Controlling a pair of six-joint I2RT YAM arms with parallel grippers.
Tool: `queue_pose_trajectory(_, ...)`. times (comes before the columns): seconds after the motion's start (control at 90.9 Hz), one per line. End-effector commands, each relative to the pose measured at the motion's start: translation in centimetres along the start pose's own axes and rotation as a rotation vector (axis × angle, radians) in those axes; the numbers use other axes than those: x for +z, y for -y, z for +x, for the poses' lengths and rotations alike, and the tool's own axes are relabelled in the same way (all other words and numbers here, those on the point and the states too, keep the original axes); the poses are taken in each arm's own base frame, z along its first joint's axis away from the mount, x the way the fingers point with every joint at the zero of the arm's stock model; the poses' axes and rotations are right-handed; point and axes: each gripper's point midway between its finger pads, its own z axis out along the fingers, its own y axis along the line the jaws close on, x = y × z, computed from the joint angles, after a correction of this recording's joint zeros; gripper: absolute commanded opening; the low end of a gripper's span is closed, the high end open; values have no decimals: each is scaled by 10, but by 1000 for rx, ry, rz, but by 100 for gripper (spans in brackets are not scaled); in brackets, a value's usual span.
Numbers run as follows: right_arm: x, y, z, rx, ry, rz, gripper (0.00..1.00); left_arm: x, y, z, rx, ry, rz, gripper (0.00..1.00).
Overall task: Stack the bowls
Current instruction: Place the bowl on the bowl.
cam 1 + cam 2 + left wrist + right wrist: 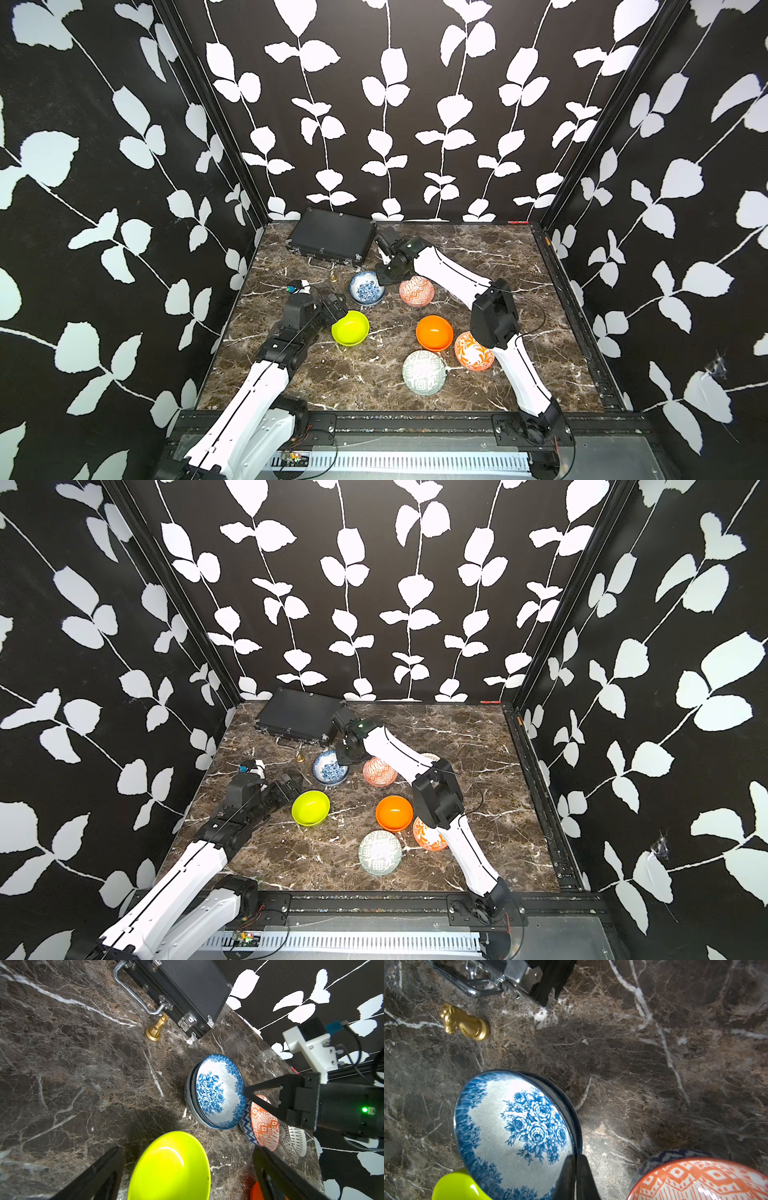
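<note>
My right gripper (576, 1156) is shut on the rim of a blue-white floral bowl (517, 1126), which rests in a second bowl of the same kind (192, 1103). In both top views this pair (365, 287) (330, 767) is mid-table. My left gripper (188, 1149) is open, with its fingers in the air near the plain lime bowl (170, 1169) (351, 328). Apart on the table stand an orange-white patterned bowl (417, 291), the plain orange bowl (434, 332), another orange-white bowl (471, 351) and the pale green patterned bowl (424, 372). A white lattice bowl (295, 1140) is behind the right arm.
A flat black case (330, 241) lies at the back left of the marble table (498, 257). A small gold chess piece (155, 1028) stands just in front of it. Black walls with white leaves close three sides.
</note>
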Motion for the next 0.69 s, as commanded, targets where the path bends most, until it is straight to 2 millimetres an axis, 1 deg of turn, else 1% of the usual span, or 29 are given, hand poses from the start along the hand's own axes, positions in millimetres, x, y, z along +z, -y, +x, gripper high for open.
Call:
queue_pose_trajectory(0.0, 1, 1, 3, 2, -15, 1, 6, 1, -4, 2, -4, 3, 0, 99)
queue_pose_trajectory(0.286, 8, 1, 6, 8, -40, -2, 7, 1, -3, 2, -3, 3, 0, 99)
queue_pose_trajectory(0.44, 7, 3, 7, 8, -42, 1, 10, 1, -3, 2, -4, 2, 2, 99)
queue_pose_trajectory(0.528, 4, 1, 6, 10, -39, -4, 15, 1, -3, 2, -2, 2, 2, 99)
queue_pose_trajectory(0.572, -2, -1, 3, 9, -26, -9, 22, 1, -3, 2, -3, 3, 2, 99)
queue_pose_trajectory(0.682, -19, -4, -4, 8, 18, -19, 35, 2, -3, 1, -2, 3, 2, 99)
